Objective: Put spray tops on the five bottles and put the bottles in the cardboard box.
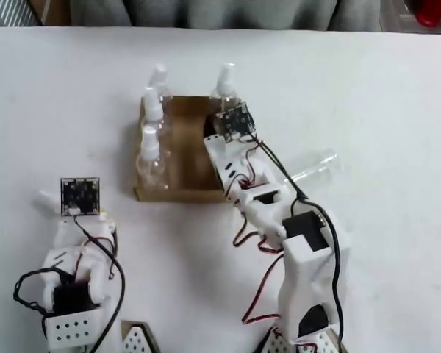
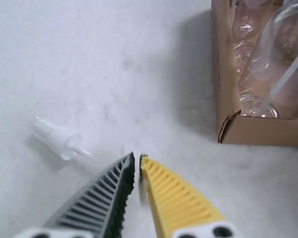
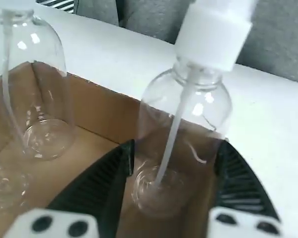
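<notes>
Four bottles (image 1: pixel 152 158) stand in the box (image 1: pixel 187 158), our right claw (image 3: pixel 175 146) gripping the corner bottle (image 3: pixel 203 109); our closed left claw (image 2: pixel 137 157) is near a spray top (image 2: pixel 57 139); overhead, a fifth bottle (image 1: pixel 316 165) lies outside.

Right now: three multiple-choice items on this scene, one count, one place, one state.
1. How many bottles lie on the table outside the cardboard box? A none B one C three
2. Where is the loose spray top? A in the box B on the table by the left pincer C on a bottle
3. The left pincer is: A wide open B shut, empty C shut on the spray top
Key: 1B, one clear bottle lies right of the box; 2B, it lies beside that pincer; 3B, its fingertips meet, nothing between.
</notes>
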Robot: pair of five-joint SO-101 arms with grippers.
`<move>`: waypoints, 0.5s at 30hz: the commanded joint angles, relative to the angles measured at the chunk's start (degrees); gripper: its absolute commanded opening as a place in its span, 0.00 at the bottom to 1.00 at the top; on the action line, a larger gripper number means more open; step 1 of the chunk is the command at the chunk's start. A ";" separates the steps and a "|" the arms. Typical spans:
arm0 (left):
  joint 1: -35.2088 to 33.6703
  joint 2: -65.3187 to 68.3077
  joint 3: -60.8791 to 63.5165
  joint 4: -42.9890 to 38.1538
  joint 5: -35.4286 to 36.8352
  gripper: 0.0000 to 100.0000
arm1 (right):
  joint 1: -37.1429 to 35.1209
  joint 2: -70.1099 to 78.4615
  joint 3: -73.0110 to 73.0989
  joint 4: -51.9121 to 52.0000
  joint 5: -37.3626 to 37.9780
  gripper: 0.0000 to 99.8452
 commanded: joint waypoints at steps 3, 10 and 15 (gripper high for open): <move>-0.57 -0.48 -0.26 -0.09 -0.62 0.02 | -1.63 -0.66 0.35 -0.13 -0.26 0.21; -0.57 -0.48 -0.26 -0.09 -0.62 0.02 | -1.63 -0.57 0.79 0.13 2.46 0.35; -0.57 -0.48 -0.26 -0.09 -0.62 0.02 | -1.63 -0.66 1.32 -0.13 2.81 0.35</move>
